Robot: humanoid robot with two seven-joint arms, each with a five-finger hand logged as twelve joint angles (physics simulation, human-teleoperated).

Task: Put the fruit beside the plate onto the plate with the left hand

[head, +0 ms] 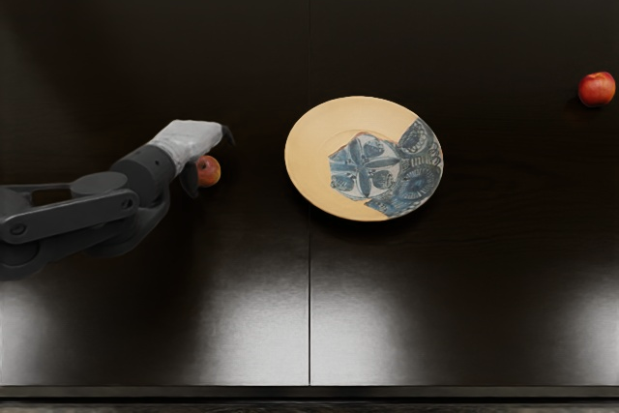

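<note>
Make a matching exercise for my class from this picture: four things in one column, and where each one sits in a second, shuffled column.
Column one:
1 plate
2 near fruit
3 far fruit
4 left hand

Column two:
A far right of the picture
B centre of the picture
C just left of the plate, right by the hand
D furthest left of the four

Pairs: 1-B, 2-C, 3-A, 4-D
</note>
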